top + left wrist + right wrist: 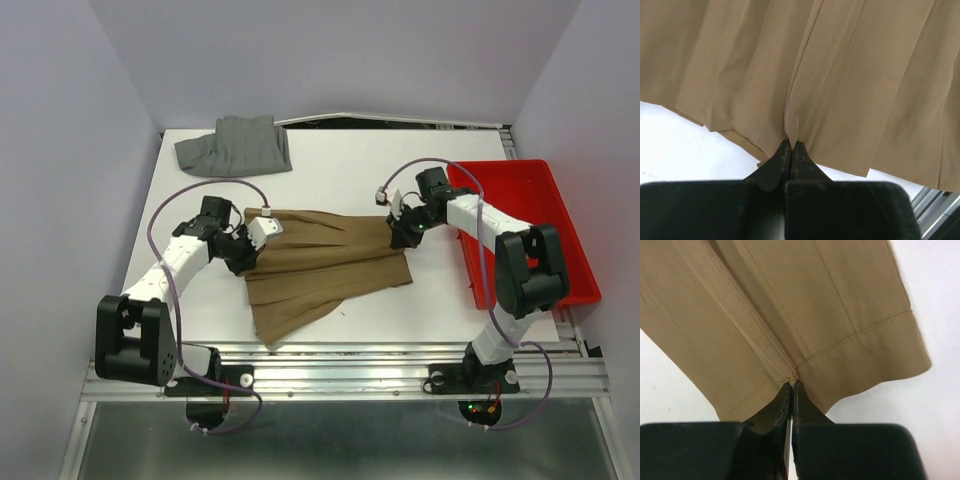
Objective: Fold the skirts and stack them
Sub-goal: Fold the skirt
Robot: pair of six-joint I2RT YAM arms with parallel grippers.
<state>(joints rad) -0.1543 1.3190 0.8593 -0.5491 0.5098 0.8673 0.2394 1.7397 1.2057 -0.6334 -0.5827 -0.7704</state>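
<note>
- Two soft cloths: tan skirt (325,265) pleated, spread at centre; grey skirt (235,147) folded flat far left.
- L gripper (791,146) clamped on tan skirt's left edge; R gripper (791,386) clamped on its stitched waistband at the right.

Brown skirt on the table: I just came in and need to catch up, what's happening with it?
Both arms have the tan-brown skirt, which is spread across mid-table. The left tool is pinched shut on its left edge, the right tool on its right edge by the stitched band. The grey skirt lies folded flat at the far left corner, untouched; nothing is stacked yet.
</note>
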